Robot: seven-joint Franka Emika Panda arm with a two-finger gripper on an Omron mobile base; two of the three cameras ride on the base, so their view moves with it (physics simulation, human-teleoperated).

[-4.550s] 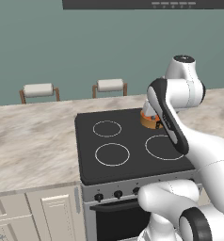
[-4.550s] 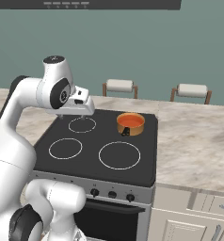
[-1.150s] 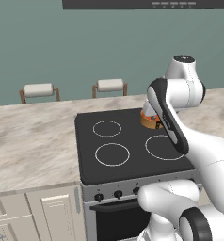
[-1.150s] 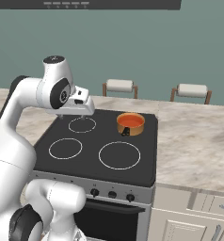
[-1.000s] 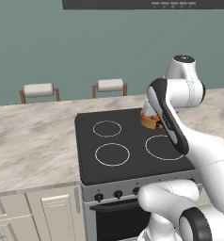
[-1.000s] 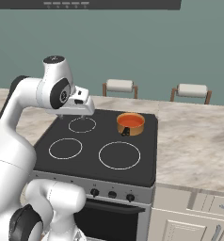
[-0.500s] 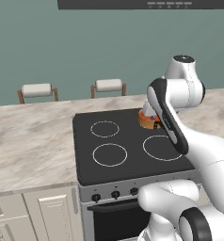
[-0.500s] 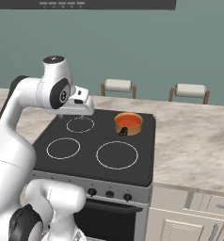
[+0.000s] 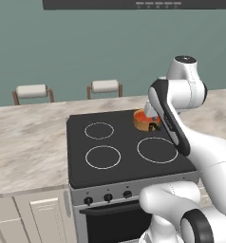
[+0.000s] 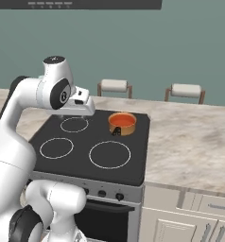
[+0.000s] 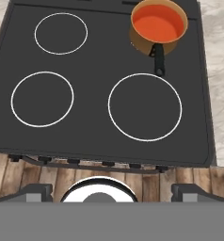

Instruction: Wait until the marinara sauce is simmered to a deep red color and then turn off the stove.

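The smooth orange-red marinara sauce (image 11: pixel 158 23) is sitting in a small round copper pot (image 10: pixel 122 124) at the black glass stove's (image 11: pixel 95 84) back right corner; the end effector (image 10: pixel 84 107) is hovering spread wide above the cooktop, gripping nothing.

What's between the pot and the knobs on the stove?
The big front ring on the black glass; the pot's handle points toward it and the knobs. Seen in the hand view.
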